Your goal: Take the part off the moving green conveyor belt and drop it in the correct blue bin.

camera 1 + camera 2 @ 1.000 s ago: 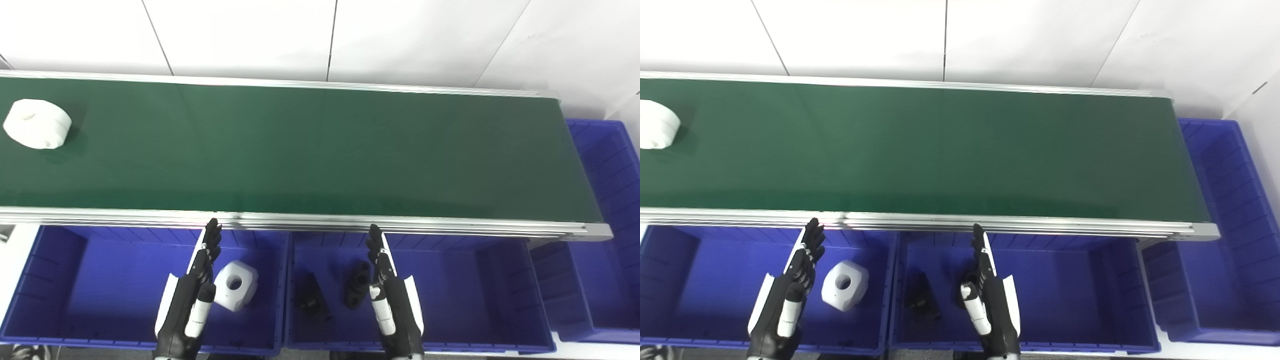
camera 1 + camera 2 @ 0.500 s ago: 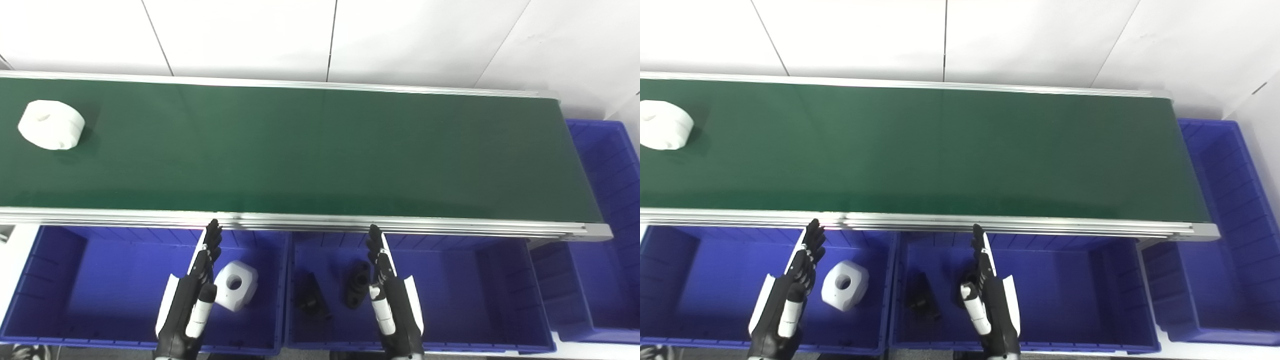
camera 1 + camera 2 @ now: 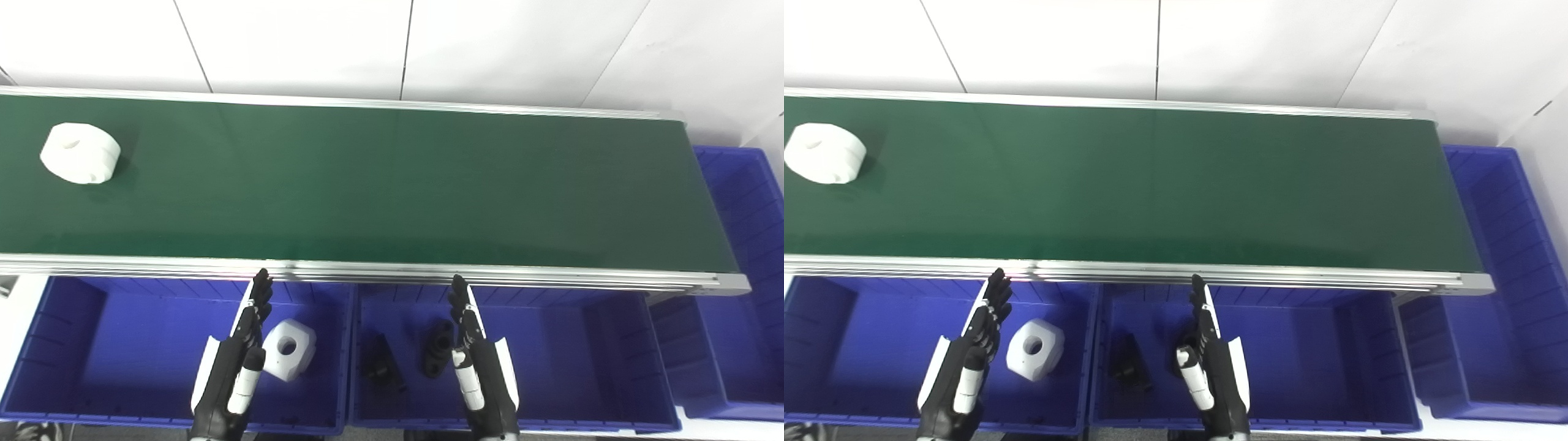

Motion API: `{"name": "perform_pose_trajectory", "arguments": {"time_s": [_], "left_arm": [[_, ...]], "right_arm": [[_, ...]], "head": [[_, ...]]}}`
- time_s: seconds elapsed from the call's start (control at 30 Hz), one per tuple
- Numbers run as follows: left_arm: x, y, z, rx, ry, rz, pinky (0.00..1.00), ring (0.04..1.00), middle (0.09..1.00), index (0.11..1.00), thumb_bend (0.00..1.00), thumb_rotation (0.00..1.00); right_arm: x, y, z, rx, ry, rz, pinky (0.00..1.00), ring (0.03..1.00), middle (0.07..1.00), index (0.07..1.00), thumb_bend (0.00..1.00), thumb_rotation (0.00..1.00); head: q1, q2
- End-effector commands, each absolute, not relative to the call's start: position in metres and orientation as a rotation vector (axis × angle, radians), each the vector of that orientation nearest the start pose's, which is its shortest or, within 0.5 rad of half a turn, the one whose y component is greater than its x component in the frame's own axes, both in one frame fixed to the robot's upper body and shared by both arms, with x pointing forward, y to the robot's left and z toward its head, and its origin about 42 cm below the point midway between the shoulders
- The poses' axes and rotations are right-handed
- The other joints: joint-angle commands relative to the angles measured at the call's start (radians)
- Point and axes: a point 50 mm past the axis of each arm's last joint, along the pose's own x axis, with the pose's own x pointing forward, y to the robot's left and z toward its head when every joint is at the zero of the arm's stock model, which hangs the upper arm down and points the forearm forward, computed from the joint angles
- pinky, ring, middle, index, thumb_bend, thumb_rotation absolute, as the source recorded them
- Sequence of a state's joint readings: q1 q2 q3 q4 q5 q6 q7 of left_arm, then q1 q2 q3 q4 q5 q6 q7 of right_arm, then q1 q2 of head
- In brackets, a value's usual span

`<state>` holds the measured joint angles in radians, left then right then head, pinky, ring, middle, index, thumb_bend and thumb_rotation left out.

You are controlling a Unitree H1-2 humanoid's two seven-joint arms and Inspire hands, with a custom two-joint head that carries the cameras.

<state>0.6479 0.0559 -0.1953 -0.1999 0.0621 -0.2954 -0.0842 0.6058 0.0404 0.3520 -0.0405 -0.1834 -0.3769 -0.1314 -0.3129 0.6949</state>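
A round white part (image 3: 80, 161) lies on the green conveyor belt (image 3: 392, 184) at its far left; it also shows in the right eye view (image 3: 824, 161). My left hand (image 3: 236, 367) is open, fingers straight, above the left blue bin (image 3: 73, 361). My right hand (image 3: 481, 373) is open, fingers straight, above the middle blue bin (image 3: 582, 361). Both hands are empty and stay on the near side of the belt, far from the part.
The left bin holds a white block with a hole (image 3: 288, 349). The middle bin holds two black parts (image 3: 438, 348) (image 3: 381, 362). A third blue bin (image 3: 744, 269) stands at the belt's right end. A white wall runs behind the belt.
The white part has ridden to the right along the belt. Both hands have stayed in place.
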Motion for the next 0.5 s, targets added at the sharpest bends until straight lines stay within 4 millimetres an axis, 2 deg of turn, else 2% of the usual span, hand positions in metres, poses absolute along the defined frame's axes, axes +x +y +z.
{"name": "perform_pose_trajectory", "arguments": {"time_s": [0.0,0.47], "left_arm": [[0.0599,0.1949,0.0663,0.038,0.11,-0.148,1.0,1.0,1.0,1.0,0.86,1.0],[0.0599,0.195,0.0662,0.032,0.117,-0.151,1.0,1.0,1.0,1.0,0.89,1.0]], "right_arm": [[0.0692,-0.107,0.05,0.061,0.093,0.086,1.0,0.992,1.0,1.0,0.82,1.0],[0.0691,-0.1066,0.0496,0.058,0.094,0.089,1.0,0.99,1.0,1.0,0.81,1.0]], "head": [[0.001,0.001],[-0.001,0.001]]}}
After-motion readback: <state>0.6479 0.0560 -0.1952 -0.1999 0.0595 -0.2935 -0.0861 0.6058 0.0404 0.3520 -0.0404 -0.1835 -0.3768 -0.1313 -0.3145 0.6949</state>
